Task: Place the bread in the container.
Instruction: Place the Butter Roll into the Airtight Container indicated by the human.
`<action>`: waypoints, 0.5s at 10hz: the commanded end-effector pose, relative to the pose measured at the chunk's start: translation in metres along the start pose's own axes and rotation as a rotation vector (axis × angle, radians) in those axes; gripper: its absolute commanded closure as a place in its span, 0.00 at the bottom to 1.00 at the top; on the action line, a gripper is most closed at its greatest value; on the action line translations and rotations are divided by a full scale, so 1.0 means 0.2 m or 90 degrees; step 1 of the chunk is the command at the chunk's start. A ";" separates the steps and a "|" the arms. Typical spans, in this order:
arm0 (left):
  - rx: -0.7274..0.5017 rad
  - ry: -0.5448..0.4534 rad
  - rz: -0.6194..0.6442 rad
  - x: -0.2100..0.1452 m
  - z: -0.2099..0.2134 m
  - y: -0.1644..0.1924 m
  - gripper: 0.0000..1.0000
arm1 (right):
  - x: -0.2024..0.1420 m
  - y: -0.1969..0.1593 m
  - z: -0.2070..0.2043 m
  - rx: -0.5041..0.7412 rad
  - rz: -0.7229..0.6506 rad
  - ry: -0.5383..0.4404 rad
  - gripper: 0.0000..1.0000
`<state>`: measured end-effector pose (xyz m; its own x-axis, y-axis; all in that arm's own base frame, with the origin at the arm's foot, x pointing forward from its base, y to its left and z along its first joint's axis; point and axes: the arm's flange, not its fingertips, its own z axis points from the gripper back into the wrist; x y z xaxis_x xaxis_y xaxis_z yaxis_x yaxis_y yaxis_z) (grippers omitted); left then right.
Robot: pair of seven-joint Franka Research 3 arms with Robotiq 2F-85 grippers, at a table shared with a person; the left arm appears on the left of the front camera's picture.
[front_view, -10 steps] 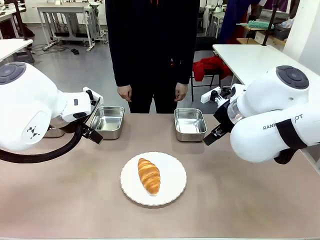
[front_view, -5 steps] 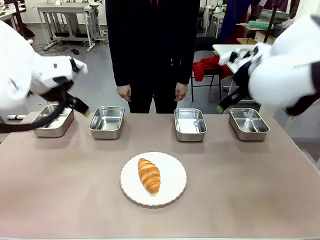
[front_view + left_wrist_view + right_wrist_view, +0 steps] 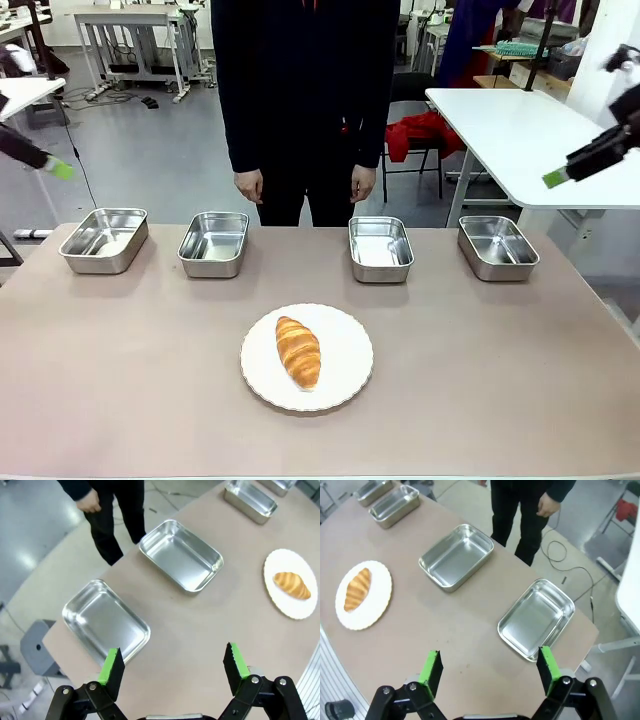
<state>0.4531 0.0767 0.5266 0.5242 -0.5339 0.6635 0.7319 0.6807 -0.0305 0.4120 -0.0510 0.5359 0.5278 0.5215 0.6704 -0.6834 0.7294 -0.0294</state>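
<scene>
The ridged, glossy croissant (image 3: 298,352) lies on a round, scalloped white plate (image 3: 345,335) at mid-tabletop (image 3: 500,380), apart from four shiny, round-cornered steel pans (image 3: 212,266) along the far edge. Left claw (image 3: 173,662) and right claw (image 3: 489,665) stand open, gripping nothing.

Table (image 3: 520,380) with four pans (image 3: 380,272), plate (image 3: 345,350)

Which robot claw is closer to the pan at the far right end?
Right. The right gripper hangs above and just beyond the rightmost pan; the left gripper hangs at the opposite end, past the leftmost pan.
</scene>
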 end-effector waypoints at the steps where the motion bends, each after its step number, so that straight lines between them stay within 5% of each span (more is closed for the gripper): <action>1: -0.027 -0.036 -0.053 -0.11 -0.03 0.17 0.00 | -0.05 -0.09 -0.05 0.030 0.023 -0.048 0.03; 2: -0.003 -0.062 -0.028 -0.13 -0.03 0.19 0.00 | -0.06 -0.09 -0.07 0.052 0.067 -0.034 0.03; 5: -0.010 -0.020 -0.025 -0.09 0.04 0.08 0.00 | -0.05 -0.05 0.01 0.011 0.007 -0.017 0.03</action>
<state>0.4541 0.1051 0.5154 0.4741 -0.5543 0.6841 0.7590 0.6511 0.0016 0.4126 -0.0659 0.5265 0.4942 0.5371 0.6836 -0.7086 0.7044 -0.0412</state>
